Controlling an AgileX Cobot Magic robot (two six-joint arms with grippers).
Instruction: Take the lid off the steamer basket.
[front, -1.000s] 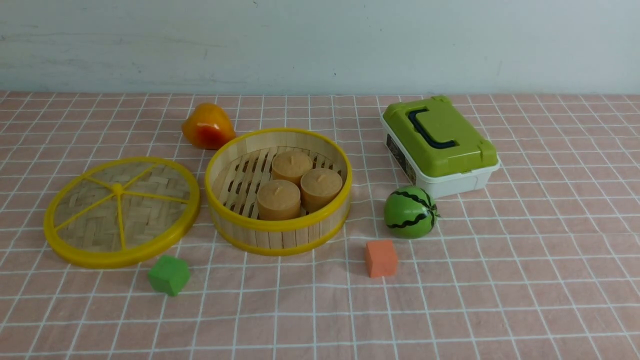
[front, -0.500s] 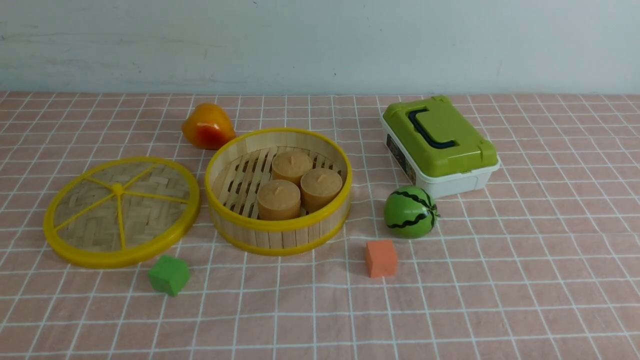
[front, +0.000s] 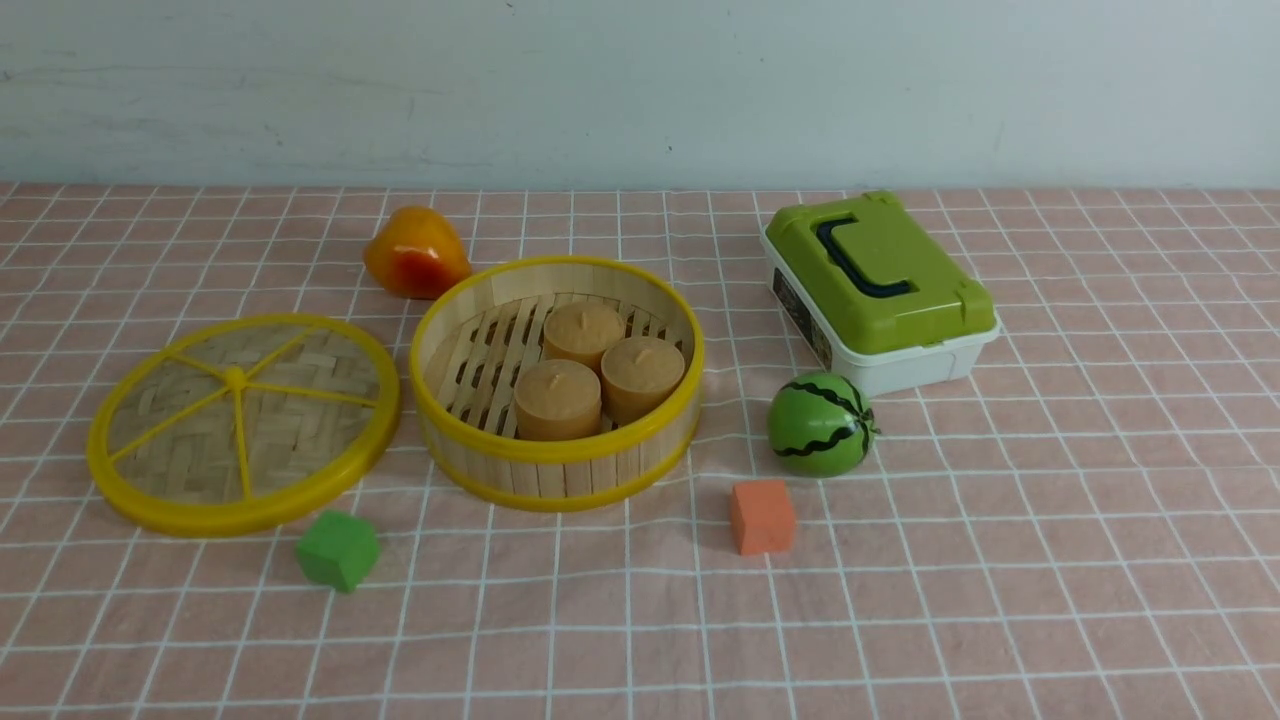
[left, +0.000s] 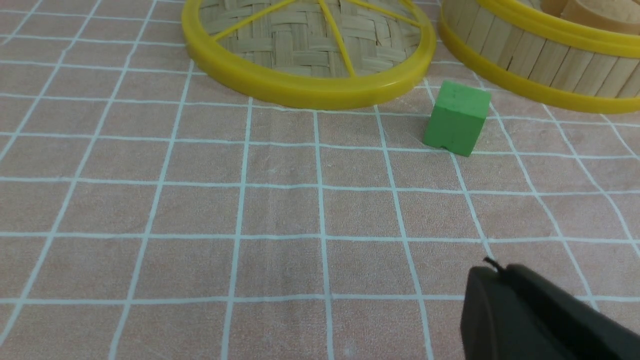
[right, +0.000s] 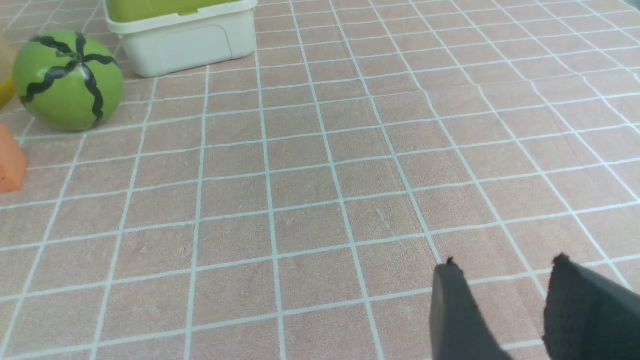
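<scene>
- the flat woven bamboo lid with the yellow rim (front: 243, 423) is already off, lying on the pink checked surface (front: 1050, 560) just beside the round bamboo-slat steamer basket (front: 557, 385)
- three tan cups (front: 595, 370) are sitting inside the basket
- left fingers (left: 525, 310): they're closed, lid lying well ahead of them
- right fingers (right: 450, 305) are sitting apart, gripping nothing
- small green cube (left: 456, 118) is sitting ahead of the left fingers, near the lid's rim

A staged tabletop test setup: checked pink tablecloth (front: 1000, 560), bare wall (front: 640, 90), toy watermelon (front: 820, 424).
</scene>
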